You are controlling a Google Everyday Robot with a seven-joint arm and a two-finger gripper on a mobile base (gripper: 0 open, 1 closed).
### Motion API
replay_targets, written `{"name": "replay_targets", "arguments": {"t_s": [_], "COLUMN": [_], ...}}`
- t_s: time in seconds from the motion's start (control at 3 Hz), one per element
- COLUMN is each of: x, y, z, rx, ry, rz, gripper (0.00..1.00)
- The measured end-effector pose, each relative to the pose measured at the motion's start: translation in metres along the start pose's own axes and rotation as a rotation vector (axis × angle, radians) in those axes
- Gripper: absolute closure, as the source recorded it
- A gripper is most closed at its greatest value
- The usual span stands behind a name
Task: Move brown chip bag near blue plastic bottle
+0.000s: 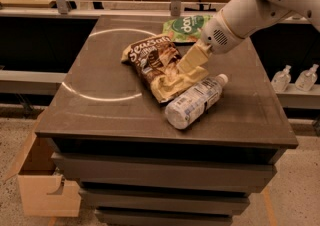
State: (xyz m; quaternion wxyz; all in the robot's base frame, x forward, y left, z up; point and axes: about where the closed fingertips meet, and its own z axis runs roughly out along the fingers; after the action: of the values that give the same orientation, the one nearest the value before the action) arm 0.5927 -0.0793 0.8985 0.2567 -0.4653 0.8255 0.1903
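The brown chip bag [152, 62] lies flat in the middle of the dark table [100, 115], with its pale yellow end pointing toward the front right. The blue plastic bottle [194, 101] lies on its side just right of and in front of the bag, touching the bag's pale end, its white cap pointing to the back right. My gripper [192, 60] reaches down from the upper right on the white arm and rests at the bag's right edge, above the pale end. It blends with the bag there.
A green snack bag [189, 26] lies at the table's back, behind my gripper. Two small pump bottles [294, 78] stand on a ledge at the right. A cardboard box [42, 182] sits on the floor at the lower left. A pale circle is marked on the table's left half.
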Motion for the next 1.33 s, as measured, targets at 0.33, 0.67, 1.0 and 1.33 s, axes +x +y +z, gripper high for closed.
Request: {"name": "replay_targets", "arguments": {"t_s": [0.33, 0.67, 1.0, 1.33], "x": [-0.003, -0.011, 0.014, 0.039], "y": [-0.003, -0.017, -0.048, -0.068], "z": [-0.002, -0.012, -0.061, -0.09], "rx": [0.011, 0.08, 0.3, 0.472], "ry": [-0.013, -0.124, -0.254, -0.305], "rz": [-0.005, 0.03, 0.137, 0.223], "gripper": [0.0, 0.0, 0.0, 0.0]}}
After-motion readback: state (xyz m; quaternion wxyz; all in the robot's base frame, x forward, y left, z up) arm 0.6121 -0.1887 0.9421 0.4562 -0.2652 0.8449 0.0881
